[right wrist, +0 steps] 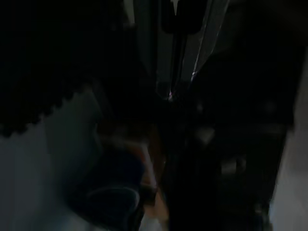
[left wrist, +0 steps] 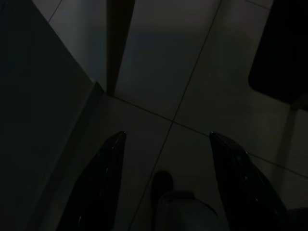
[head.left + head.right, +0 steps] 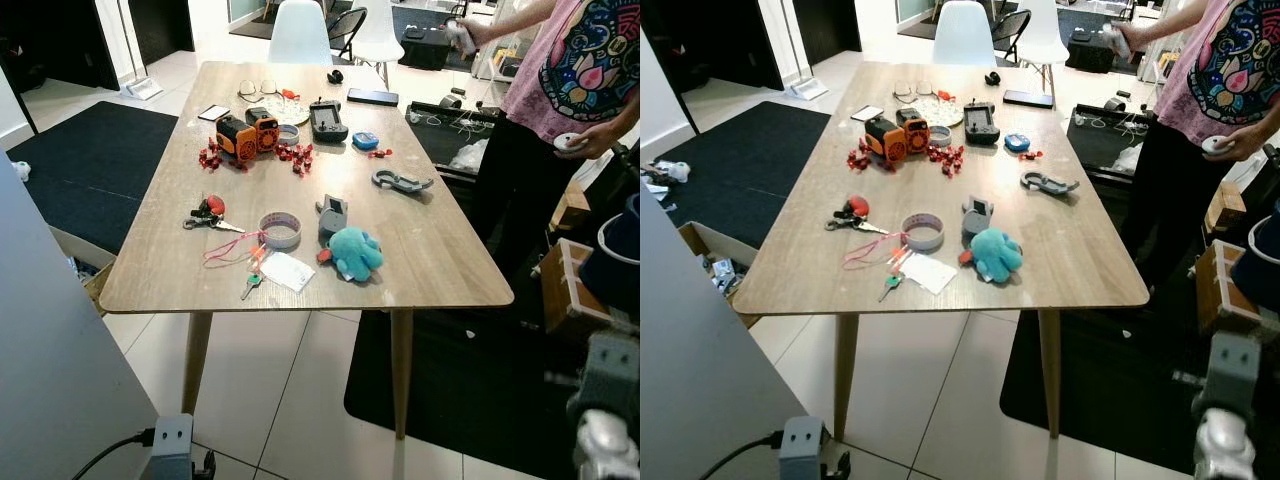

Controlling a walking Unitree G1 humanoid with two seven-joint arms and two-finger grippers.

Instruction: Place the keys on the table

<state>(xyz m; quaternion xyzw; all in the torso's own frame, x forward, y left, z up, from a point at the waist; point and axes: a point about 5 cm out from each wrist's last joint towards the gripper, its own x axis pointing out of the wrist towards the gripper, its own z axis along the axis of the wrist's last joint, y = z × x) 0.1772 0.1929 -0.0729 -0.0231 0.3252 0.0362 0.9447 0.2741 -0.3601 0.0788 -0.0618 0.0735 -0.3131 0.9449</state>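
A bunch of keys with a red fob (image 3: 207, 215) lies on the wooden table (image 3: 420, 270) towards its left edge. A green-headed key (image 3: 250, 286) on a pink lanyard with a white tag lies near the front edge. My left gripper (image 2: 167, 135) hangs open over the tiled floor beside a table leg, with nothing between its fingers. My left arm (image 3: 171, 445) shows low at the front left, below the table. My right arm (image 3: 603, 405) hangs at the lower right, beside the table; its wrist view is too dark to read.
The table also holds a teal plush octopus (image 3: 354, 252), a tape roll (image 3: 280, 229), an orange toy (image 3: 247, 134), a controller (image 3: 327, 120) and a phone (image 3: 372, 97). A person (image 3: 570, 90) stands at the far right. White chairs (image 3: 300, 35) stand behind; a grey panel (image 3: 50, 370) rises at my left.
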